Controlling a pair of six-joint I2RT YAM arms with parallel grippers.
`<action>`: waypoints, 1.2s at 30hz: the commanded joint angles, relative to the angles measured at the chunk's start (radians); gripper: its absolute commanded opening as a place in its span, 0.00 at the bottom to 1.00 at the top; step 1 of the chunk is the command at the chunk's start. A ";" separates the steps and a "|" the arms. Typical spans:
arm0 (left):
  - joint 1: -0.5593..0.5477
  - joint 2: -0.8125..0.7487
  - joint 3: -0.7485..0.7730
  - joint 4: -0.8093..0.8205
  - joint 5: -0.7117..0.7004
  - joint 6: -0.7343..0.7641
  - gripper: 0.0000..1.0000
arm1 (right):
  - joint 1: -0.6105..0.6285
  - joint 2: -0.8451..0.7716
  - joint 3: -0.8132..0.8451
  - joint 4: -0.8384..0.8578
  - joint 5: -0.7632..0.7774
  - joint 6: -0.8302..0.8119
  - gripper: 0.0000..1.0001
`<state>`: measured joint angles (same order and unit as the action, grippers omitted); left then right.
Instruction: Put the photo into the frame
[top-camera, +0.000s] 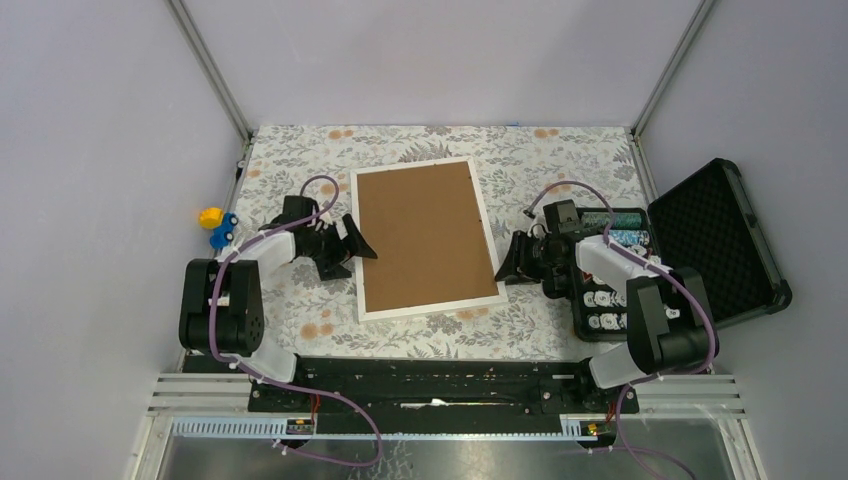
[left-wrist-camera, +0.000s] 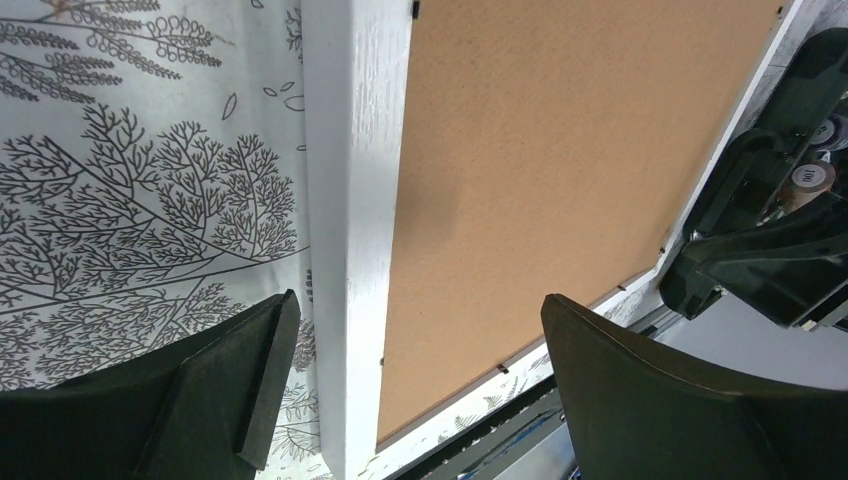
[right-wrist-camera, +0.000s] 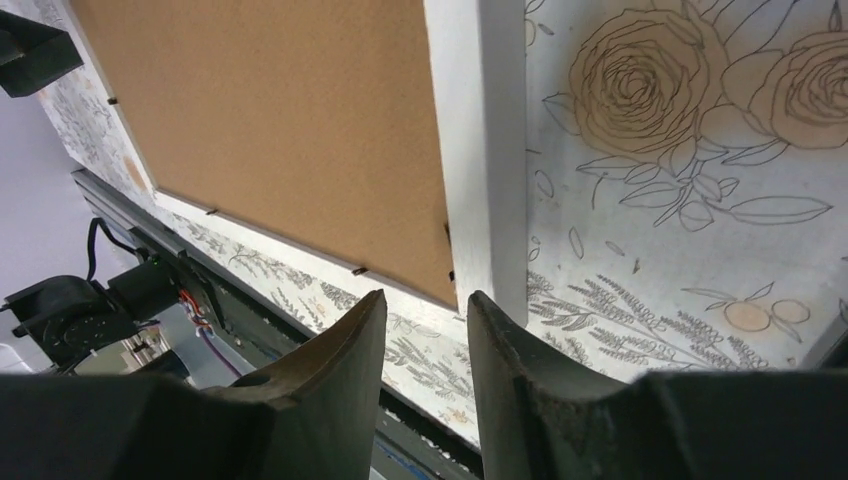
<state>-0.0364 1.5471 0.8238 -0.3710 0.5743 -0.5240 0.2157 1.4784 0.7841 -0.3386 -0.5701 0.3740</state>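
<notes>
Seemingly the closing step is in hand: the frame (top-camera: 356, 250) lies face down in the middle of the top view, the brown backing board (top-camera: 425, 238) fills it, and the photo shows in no view, so I judge it sits under the board. The left gripper (left-wrist-camera: 420, 305) stands wide above the frame's left rim; the right gripper (right-wrist-camera: 425, 300), narrow and empty, hovers off the lower right corner. Next likely calls for pressing down the small tabs (right-wrist-camera: 358, 270), or a rim grip to turn it over

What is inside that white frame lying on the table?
A plain brown backing board fills the frame, facing up. Anything beneath the board, such as a photo, is covered, so I cannot tell whether one is there.
</notes>
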 joint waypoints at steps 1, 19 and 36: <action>-0.008 -0.002 -0.005 0.045 0.030 0.028 0.99 | 0.002 0.023 -0.022 0.095 0.021 0.000 0.42; -0.025 0.025 -0.006 0.053 0.028 0.037 0.98 | 0.019 0.076 -0.046 0.048 0.058 -0.038 0.32; -0.037 0.052 -0.057 0.129 0.115 -0.025 0.98 | 0.115 0.120 -0.074 0.099 0.127 0.023 0.33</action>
<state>-0.0563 1.5757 0.7906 -0.3115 0.5953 -0.5133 0.2684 1.5558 0.7406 -0.2558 -0.5053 0.3668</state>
